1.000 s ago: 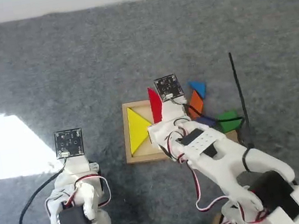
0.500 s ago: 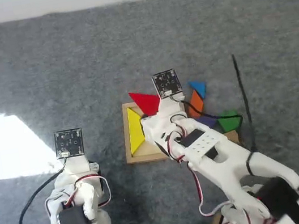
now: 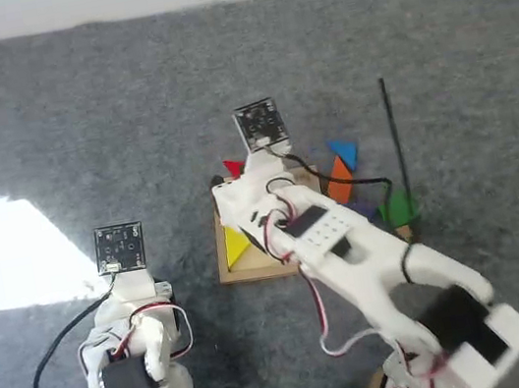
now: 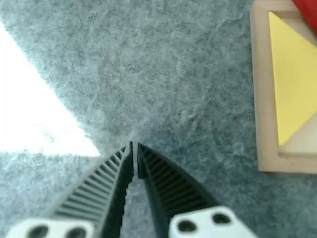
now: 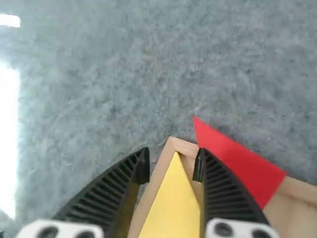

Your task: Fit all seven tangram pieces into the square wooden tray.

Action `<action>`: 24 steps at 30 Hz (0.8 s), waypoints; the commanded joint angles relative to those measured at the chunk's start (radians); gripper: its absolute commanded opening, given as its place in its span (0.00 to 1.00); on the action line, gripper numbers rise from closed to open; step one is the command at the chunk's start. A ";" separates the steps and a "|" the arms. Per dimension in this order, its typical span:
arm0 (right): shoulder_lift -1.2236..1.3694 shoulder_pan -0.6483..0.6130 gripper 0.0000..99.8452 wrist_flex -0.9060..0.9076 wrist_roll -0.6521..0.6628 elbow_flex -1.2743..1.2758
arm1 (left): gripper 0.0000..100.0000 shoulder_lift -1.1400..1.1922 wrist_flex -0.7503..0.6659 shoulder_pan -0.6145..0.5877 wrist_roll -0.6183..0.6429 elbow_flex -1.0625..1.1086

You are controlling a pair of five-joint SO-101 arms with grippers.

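The right fingers (image 5: 218,193) are released and empty above a tray (image 4: 258,99) corner holding the yellow triangle (image 4: 292,84). The red triangle (image 5: 237,161) overlaps the rim. The left fingers (image 4: 163,178) are clenched, empty, over the bench (image 4: 148,59).

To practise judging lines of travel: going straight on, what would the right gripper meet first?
The right gripper would likely meet the tray, at the corner holding the yellow triangle; depth is unclear.

Grey felt table (image 3: 75,105) carries wooden tray (image 3: 248,274); blue piece (image 3: 343,153), orange piece (image 3: 340,179), green piece (image 3: 399,207) on felt beside tray
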 commanded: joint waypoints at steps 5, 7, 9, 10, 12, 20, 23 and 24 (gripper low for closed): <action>0.111 -0.033 0.17 -0.021 0.015 -0.126 | 0.01 -0.018 0.003 -0.008 0.002 -0.013; 0.124 -0.031 0.17 -0.021 0.015 -0.129 | 0.01 -0.018 0.003 -0.008 0.002 -0.013; 0.131 -0.030 0.17 -0.021 0.015 -0.129 | 0.01 -0.018 0.003 -0.008 0.002 -0.013; 0.131 -0.027 0.17 -0.019 0.015 -0.124 | 0.01 -0.018 0.003 -0.008 0.002 -0.013; 0.131 -0.007 0.17 -0.012 0.015 -0.121 | 0.01 -0.018 0.003 -0.008 0.002 -0.013; 0.131 0.085 0.17 -0.012 0.015 -0.098 | 0.01 -0.018 0.003 -0.008 0.002 -0.013; 0.131 0.117 0.17 -0.019 0.015 -0.080 | 0.01 -0.018 0.003 -0.008 0.002 -0.013; 0.131 0.124 0.17 -0.016 0.015 -0.078 | 0.01 -0.018 0.003 -0.008 0.002 -0.013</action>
